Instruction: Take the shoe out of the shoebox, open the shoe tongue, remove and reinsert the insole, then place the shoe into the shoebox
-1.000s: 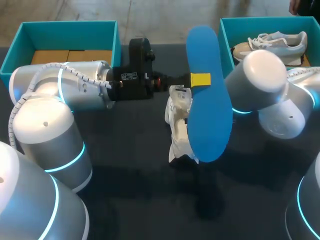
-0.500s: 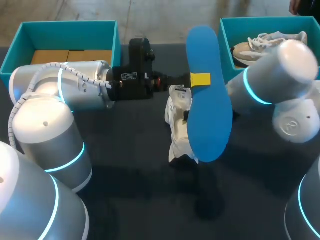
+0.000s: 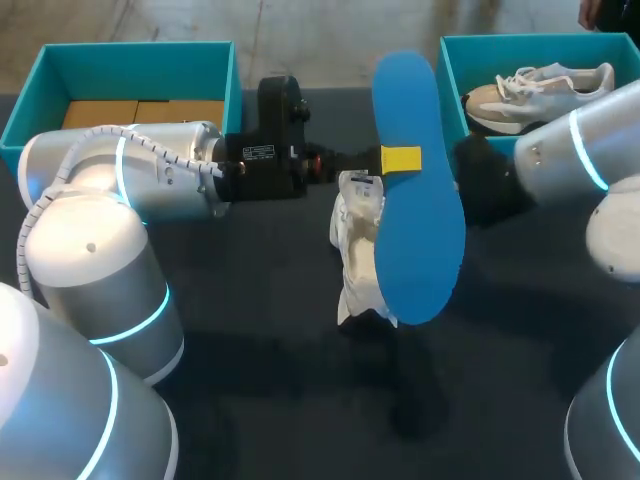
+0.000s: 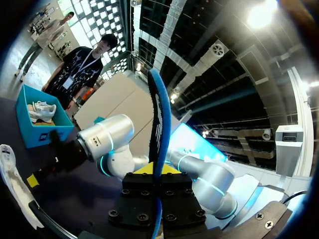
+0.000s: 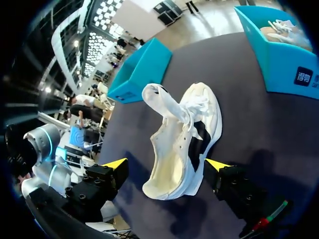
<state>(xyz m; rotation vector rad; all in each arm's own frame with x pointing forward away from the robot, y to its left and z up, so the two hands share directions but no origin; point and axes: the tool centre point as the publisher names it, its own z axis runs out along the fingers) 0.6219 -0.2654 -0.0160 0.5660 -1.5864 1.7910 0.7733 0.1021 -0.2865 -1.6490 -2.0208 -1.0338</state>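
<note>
A blue insole hangs in the air above the table, my left gripper shut on its edge. In the left wrist view the insole runs edge-on between the fingers of my left gripper. Under and behind the insole a white shoe lies on the dark table, tongue pulled up. My right gripper stands wide open with the white shoe between its yellow tips, neither tip touching it. In the head view my right arm reaches in from the right, its fingers hidden behind the insole.
A teal shoebox at the back right holds a second pale sneaker. Another teal box at the back left holds brown cardboard. My left arm's big joints fill the near left of the table.
My right gripper has opened wide and its arm has swung back toward the right edge. The insole, the shoe and the left arm have stayed put.
</note>
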